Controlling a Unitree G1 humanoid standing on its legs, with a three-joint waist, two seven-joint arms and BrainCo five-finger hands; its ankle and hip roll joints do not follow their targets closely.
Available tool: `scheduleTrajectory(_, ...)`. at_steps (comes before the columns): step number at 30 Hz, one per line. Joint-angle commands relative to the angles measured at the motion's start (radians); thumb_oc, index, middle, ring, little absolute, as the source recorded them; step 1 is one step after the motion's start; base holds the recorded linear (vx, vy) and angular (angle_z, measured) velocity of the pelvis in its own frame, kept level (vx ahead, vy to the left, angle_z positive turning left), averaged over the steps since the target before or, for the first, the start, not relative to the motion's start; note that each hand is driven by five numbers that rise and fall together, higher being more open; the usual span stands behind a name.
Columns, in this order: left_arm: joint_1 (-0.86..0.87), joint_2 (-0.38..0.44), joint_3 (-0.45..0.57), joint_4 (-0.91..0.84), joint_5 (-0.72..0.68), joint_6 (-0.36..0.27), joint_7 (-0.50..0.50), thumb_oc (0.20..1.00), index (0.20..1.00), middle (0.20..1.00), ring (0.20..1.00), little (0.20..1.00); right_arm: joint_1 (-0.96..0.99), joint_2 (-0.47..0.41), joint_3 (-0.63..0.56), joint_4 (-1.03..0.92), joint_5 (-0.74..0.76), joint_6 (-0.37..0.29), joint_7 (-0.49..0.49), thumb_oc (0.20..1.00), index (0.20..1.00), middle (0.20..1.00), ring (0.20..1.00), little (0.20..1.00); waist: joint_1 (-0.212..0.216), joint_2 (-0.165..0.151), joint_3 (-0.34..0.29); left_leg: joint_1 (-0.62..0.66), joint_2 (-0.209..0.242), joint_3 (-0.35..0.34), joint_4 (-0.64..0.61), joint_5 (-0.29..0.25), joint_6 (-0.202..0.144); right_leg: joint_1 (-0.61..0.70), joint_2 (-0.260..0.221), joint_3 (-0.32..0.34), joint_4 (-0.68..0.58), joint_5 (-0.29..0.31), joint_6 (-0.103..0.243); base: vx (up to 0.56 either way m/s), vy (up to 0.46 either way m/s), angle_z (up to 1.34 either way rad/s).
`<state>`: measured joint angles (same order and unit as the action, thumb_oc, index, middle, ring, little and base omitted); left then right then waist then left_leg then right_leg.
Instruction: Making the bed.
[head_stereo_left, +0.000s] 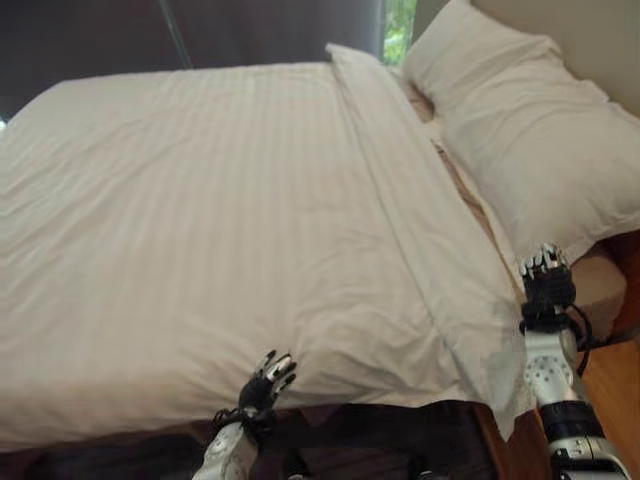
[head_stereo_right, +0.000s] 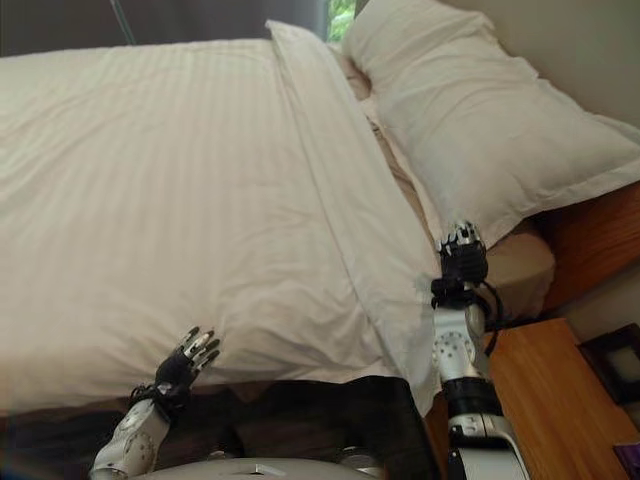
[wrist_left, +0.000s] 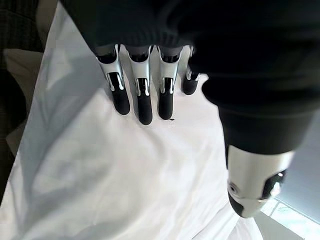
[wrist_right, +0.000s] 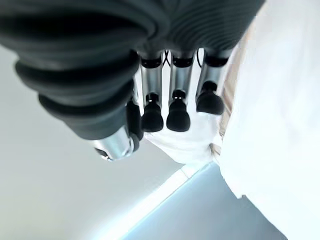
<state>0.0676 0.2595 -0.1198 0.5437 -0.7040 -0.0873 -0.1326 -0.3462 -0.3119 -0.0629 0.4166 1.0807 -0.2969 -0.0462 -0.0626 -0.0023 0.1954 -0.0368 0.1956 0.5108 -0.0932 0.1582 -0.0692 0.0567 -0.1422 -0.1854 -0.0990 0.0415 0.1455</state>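
A white striped duvet (head_stereo_left: 200, 220) lies spread over the bed, its top edge folded back in a band (head_stereo_left: 420, 210) near the pillow. A large white pillow (head_stereo_left: 520, 130) rests at the head of the bed on the right. My left hand (head_stereo_left: 268, 380) hovers at the duvet's near edge, fingers straight and open, holding nothing; the duvet (wrist_left: 125, 180) shows past its fingers (wrist_left: 145, 105). My right hand (head_stereo_left: 546, 285) is raised beside the folded band's near corner, below the pillow, with fingers (wrist_right: 177, 117) nearly closed.
A wooden nightstand (head_stereo_right: 545, 400) stands at the lower right beside the bed. The tan mattress corner (head_stereo_right: 520, 265) shows under the pillow. A dark curtain (head_stereo_left: 150, 35) and a window strip (head_stereo_left: 398, 25) are behind the bed. The dark bed base (head_stereo_left: 380, 435) runs along the near side.
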Motion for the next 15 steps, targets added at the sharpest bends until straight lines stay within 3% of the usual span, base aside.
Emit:
scheduleTrajectory(1,-0.084,0.046,-0.022,0.027,-0.032,-0.042,-0.006,1.000,1.000,1.000,1.000,1.000,-0.159,-0.026,-0.015,0.097,0.038,-0.042,-0.030,0.200,0.200,0.200,0.200,0.200,0.025,-0.009,0.133,0.001,0.116,-0.011,0.019,0.041,-0.116,-0.032,-0.061,-0.007,0.023,-0.026,0.033,-0.35,-0.007,-0.03)
scheduleTrajectory(7,-0.168,0.051,-0.022,0.114,-0.031,-0.057,0.000,1.000,1.000,1.000,1.000,1.000,-0.159,0.051,0.030,0.318,0.020,0.029,-0.011,0.200,0.200,0.200,0.200,0.200,0.025,0.029,0.198,-0.048,0.142,-0.013,0.021,0.065,-0.136,-0.092,-0.061,-0.010,0.032,-0.004,0.036,-0.15,-0.005,-0.02)
scheduleTrajectory(10,-0.202,0.022,-0.003,0.167,-0.040,-0.057,0.006,1.000,1.000,1.000,1.000,1.000,-0.051,0.131,0.035,0.390,0.016,0.062,0.021,0.200,0.200,0.200,0.200,0.200,0.014,0.030,0.188,-0.041,0.150,-0.013,0.020,0.066,-0.142,-0.086,-0.058,-0.012,0.028,-0.005,0.033,-0.02,-0.002,0.02)
scheduleTrajectory(15,-0.168,-0.029,0.024,0.195,-0.074,-0.042,-0.004,1.000,1.000,1.000,1.000,1.000,0.120,0.186,-0.022,0.469,0.041,0.106,0.069,0.200,0.200,0.200,0.200,0.200,-0.011,0.018,0.137,-0.014,0.154,-0.011,0.017,0.061,-0.143,-0.057,-0.044,-0.009,0.021,-0.023,0.023,0.04,0.000,-0.05)
